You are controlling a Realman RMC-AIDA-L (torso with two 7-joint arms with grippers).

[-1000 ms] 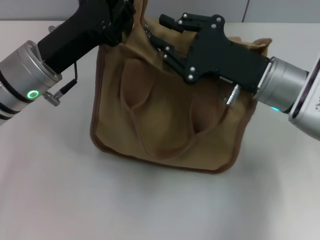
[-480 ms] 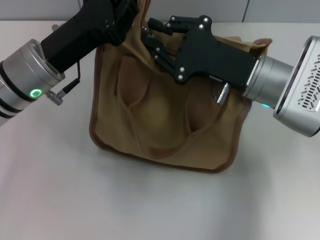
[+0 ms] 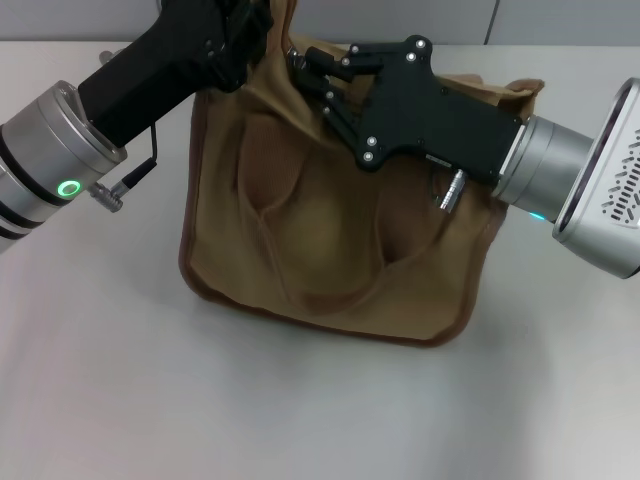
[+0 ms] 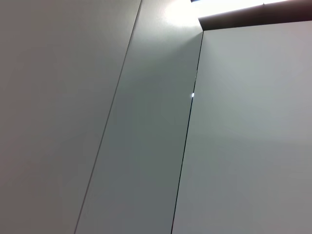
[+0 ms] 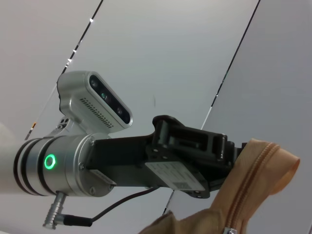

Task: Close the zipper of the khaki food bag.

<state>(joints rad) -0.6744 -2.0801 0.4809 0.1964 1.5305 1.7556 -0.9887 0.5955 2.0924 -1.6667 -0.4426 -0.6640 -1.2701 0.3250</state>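
The khaki food bag (image 3: 330, 250) stands on the white table with its loop handles facing me. My left gripper (image 3: 255, 25) is shut on the bag's far left top corner and holds it up. It also shows in the right wrist view (image 5: 229, 157), pinching the fabric end. The zipper (image 5: 253, 178) runs down from that corner to the silver slider (image 5: 228, 230). My right gripper (image 3: 300, 62) reaches over the bag's top edge. Its fingers are partly closed at the slider, close to the left gripper.
The white table (image 3: 100, 380) spreads in front of and beside the bag. A grey wall stands behind. The left wrist view shows only wall panels. A cable plug (image 3: 452, 190) hangs from my right wrist over the bag.
My right gripper barely moved at the bag's top near the held corner. Its fingers went from partly closed to a little more closed there. The left arm kept still.
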